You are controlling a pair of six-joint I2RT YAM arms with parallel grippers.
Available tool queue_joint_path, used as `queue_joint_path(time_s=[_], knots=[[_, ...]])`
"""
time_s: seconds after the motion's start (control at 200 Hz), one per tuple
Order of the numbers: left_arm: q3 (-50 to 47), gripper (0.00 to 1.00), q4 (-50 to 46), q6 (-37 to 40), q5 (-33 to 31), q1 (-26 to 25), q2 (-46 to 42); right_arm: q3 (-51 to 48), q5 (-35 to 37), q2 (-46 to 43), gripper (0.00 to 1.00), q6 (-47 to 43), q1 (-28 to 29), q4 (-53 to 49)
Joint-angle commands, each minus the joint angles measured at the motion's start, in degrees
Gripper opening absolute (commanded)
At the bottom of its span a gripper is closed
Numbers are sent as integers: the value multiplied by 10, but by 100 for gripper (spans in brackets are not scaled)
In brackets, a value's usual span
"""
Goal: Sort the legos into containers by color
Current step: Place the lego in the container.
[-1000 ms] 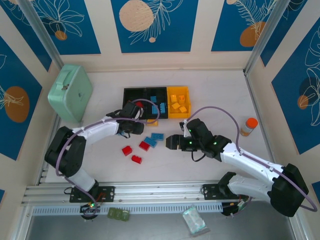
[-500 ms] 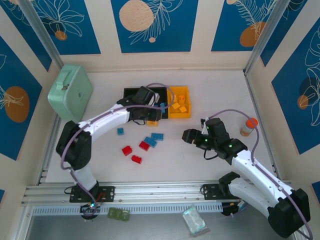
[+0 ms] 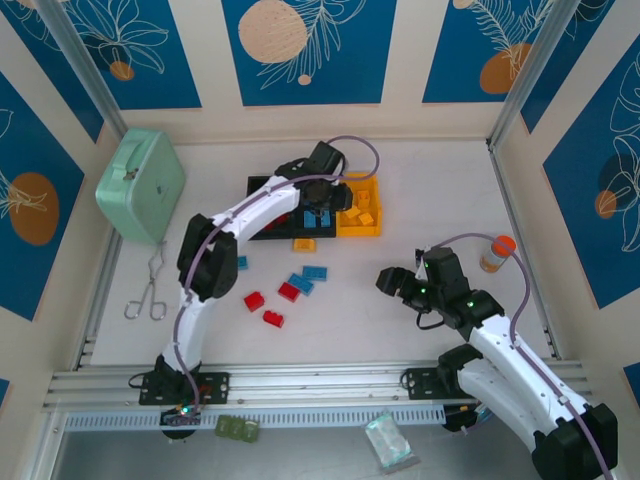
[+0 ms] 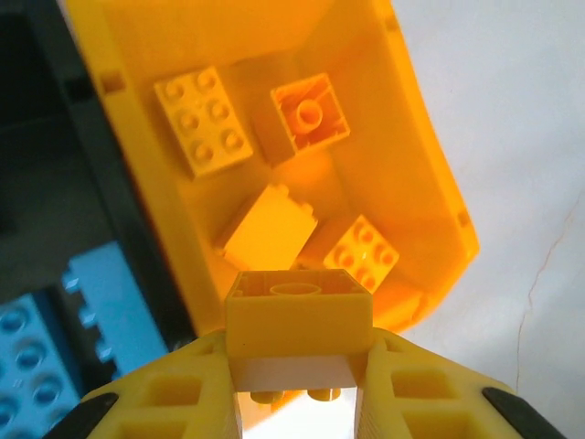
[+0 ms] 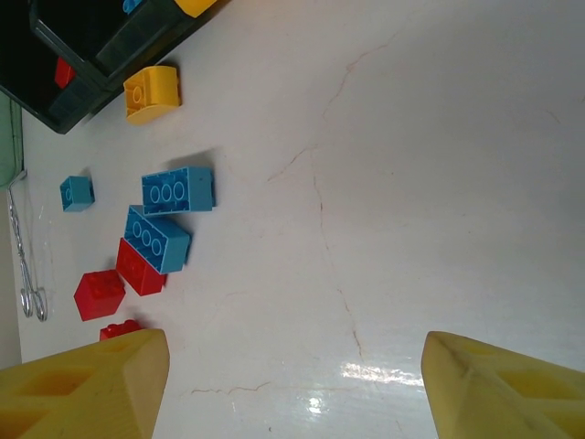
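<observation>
Swung far since a second ago, my left gripper [image 4: 294,370] clamps a square yellow-orange plastic brick [image 4: 297,311] at the rim of the yellow-orange plastic bin [image 4: 416,174], where early release could spill it outside; my right gripper [image 5: 294,380] gapes wide.

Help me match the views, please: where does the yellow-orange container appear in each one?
Top external: yellow-orange container upper centre, right end of the joined row.
Left wrist: across the upper middle, beyond the gripped yellow brick.
Right wrist: its corner at the top edge, left of centre.
Shared landmark: the black container joined alongside it.
</observation>
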Motion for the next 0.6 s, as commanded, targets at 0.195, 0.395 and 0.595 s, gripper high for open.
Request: queue_joint_path(time_s=[0.195, 0.395, 0.595], knots=[[199, 28, -96, 11, -4, -10, 122, -18, -21, -12, 73, 4, -16, -14], [250, 31, -99, 6, 10, -10, 162, -23, -29, -15, 73, 0, -29, -15], [265, 42, -86, 2, 31, -16, 179, -24, -35, -15, 73, -1, -36, -13]])
